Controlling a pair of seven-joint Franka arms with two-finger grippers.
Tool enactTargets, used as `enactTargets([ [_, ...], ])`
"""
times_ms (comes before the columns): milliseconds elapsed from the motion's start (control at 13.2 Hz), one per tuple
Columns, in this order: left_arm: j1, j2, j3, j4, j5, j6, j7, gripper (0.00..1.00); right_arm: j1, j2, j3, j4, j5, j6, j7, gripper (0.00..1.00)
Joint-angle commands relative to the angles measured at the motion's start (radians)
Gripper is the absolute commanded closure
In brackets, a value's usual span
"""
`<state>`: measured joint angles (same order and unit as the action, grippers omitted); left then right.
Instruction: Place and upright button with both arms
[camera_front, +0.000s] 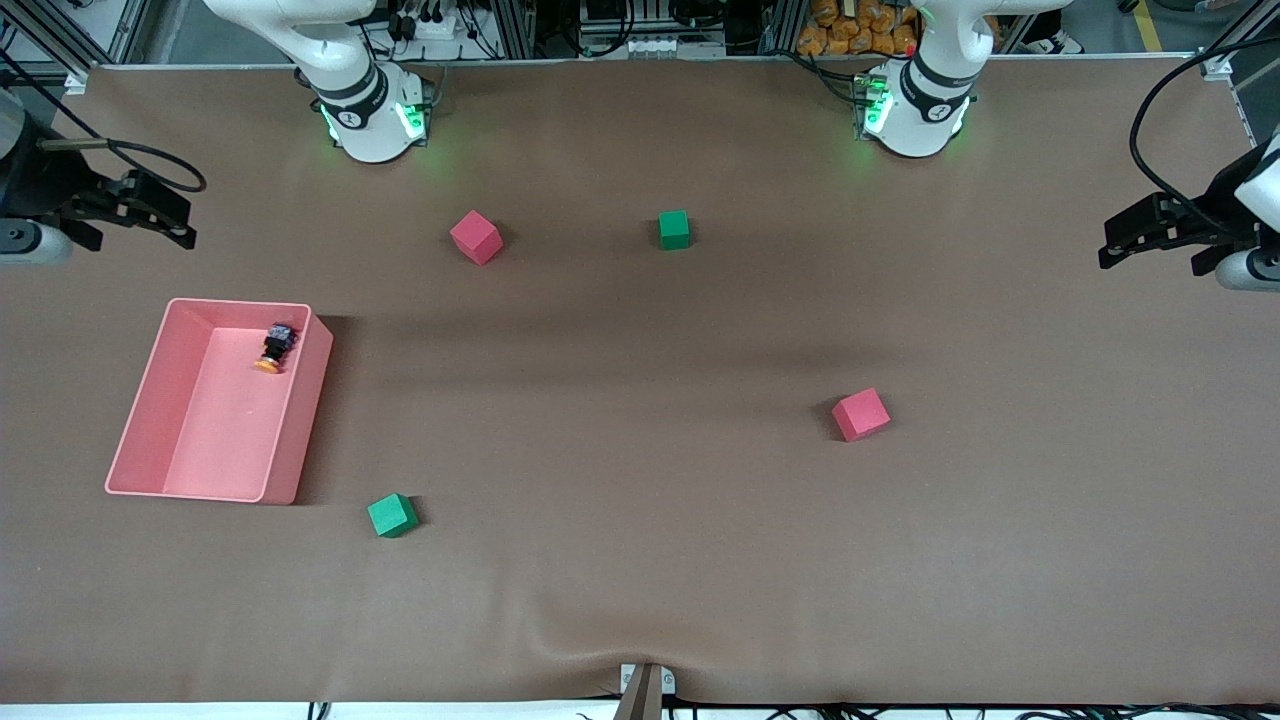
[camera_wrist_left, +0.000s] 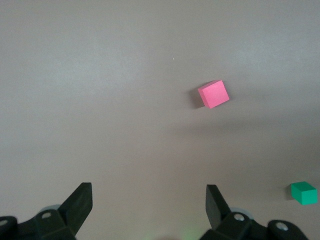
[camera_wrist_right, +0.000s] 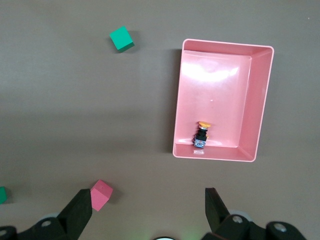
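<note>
No step is begun. The right gripper (camera_front: 175, 228) is held with jaws spread, empty, above the tabletop (camera_front: 640, 560) near the pink tray (camera_front: 300, 420), in which the button (camera_front: 275, 348) lies tipped over. A descent into the tray is called for. The left gripper (camera_front: 1125, 240) waits, jaws apart.

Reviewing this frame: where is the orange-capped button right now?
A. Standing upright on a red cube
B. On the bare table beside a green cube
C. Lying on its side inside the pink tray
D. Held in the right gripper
C: the button lies tipped over on the floor of the pink tray, near the wall closest to the robots' bases, with no gripper near it.
</note>
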<state>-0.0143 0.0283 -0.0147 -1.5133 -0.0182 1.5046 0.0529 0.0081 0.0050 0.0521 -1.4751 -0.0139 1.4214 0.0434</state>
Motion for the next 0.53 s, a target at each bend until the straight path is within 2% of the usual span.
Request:
enactTargets([
  [0, 0.007, -0.002, -0.001, 0.012, -0.02, -0.011, 0.018, 0.0, -0.039, 0.009, 0.005, 0.009, -0.003, -0.003, -0.02, 0.0],
  [453, 0.008, 0.004, -0.002, 0.012, -0.015, -0.011, 0.018, 0.0, -0.089, 0.001, 0.003, -0.056, -0.002, 0.005, -0.028, 0.0],
])
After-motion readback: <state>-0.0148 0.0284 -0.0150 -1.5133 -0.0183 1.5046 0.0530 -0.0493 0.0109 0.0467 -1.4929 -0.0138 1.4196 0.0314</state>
